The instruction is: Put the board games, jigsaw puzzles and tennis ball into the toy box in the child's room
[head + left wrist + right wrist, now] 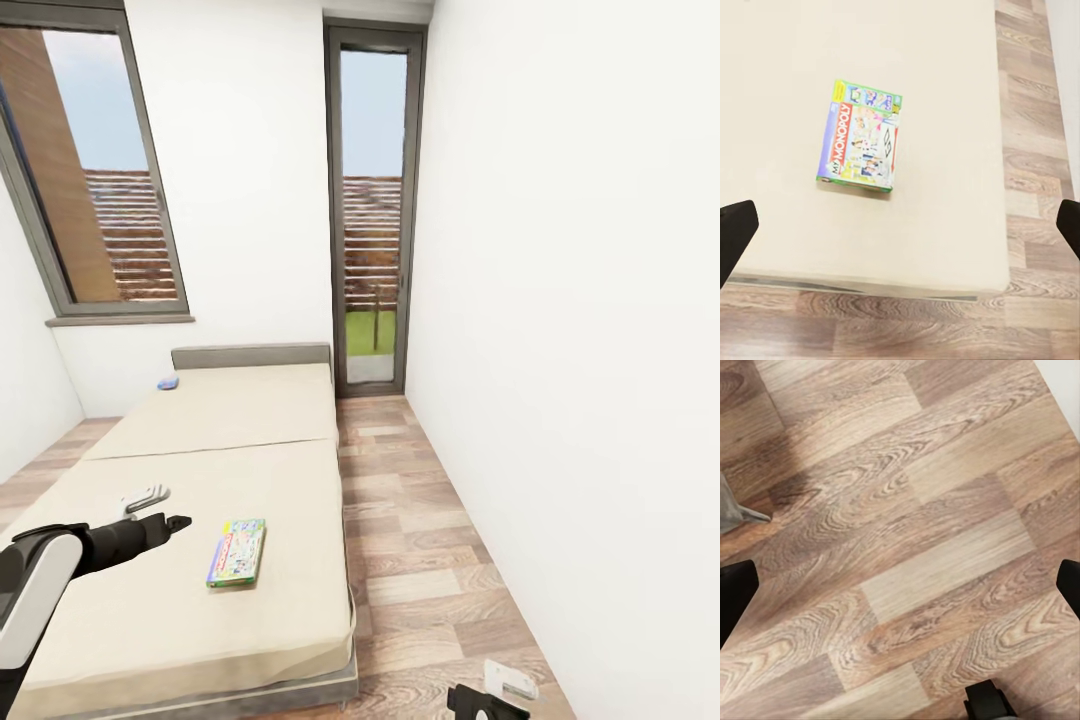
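A green board game (pixel 237 552) (pixel 863 137) reading MONOPOLY lies flat on the bed (pixel 200 440) (pixel 945 60), close to its right edge near the foot. A smaller blue board game (pixel 167 383) rests by the grey headboard (pixel 250 356). My left gripper (pixel 165 508) (pixel 900 232) hovers open over the mattress, a short way left of the green box and apart from it. Well above the floor beside the bed, my right gripper (pixel 490 695) (pixel 900 589) is open with nothing in it. The table, toy box, jigsaw puzzles and tennis ball are out of view.
A strip of wooden floor (pixel 420 520) (pixel 907 525) runs between the bed and the white right wall (pixel 580 350). A glass door (pixel 373 220) stands at its far end, and a window (pixel 90 170) is set above the headboard's left.
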Motion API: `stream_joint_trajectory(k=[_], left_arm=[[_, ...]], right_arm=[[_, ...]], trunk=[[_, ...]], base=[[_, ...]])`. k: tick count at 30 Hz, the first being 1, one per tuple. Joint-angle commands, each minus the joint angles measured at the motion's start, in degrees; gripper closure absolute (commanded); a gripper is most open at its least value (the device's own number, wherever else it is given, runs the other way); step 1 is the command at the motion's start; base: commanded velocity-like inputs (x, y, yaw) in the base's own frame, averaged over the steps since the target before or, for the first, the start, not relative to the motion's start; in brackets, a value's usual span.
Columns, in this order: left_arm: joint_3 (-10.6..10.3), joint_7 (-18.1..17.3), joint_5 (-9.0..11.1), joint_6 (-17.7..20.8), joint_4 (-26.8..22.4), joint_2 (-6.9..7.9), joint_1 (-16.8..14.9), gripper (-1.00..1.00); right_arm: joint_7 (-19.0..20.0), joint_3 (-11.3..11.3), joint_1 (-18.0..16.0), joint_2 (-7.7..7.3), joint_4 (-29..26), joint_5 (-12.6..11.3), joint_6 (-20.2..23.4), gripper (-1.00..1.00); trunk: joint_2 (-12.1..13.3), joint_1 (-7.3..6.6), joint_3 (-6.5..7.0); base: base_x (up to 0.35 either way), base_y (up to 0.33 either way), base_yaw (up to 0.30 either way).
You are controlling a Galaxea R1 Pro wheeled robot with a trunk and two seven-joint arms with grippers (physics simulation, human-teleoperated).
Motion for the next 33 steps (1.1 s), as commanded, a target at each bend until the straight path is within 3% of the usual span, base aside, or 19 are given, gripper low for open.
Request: stream_joint_trajectory(k=[1,9,19,33], left_arm=[[0.00,0.54,0.58,0.21,-0.05,0.01,-0.04,-1.00],[-0.11,0.54,0.53,0.21,-0.05,-0.01,-0.04,-1.00],[-0.22,0.54,0.51,0.21,-0.13,-0.01,-0.04,-1.00],[-0.29,0.54,0.51,0.21,-0.14,-0.01,-0.04,-1.00]], right_arm=[[-0.30,-0.05,-0.02,0.04,-0.11,-0.60,0.13,-1.00],[-0.30,0.00,-0.02,0.07,-0.05,-0.53,0.06,-1.00],[-0.26,0.01,-0.09,0.07,0.41,-0.51,0.21,-1.00],[-0.21,0.01,-0.10,0.15,1.62,-0.51,0.24,-1.00]], trunk=[[0.37,-0.23,0.04],[3.58,-1.98,0.76],[3.58,-1.98,-0.18],[9.20,-5.06,1.00]], base=[[0.000,0.000,0.000],[0.000,0.000,0.000],[0.000,0.000,0.000],[0.000,0.000,0.000]])
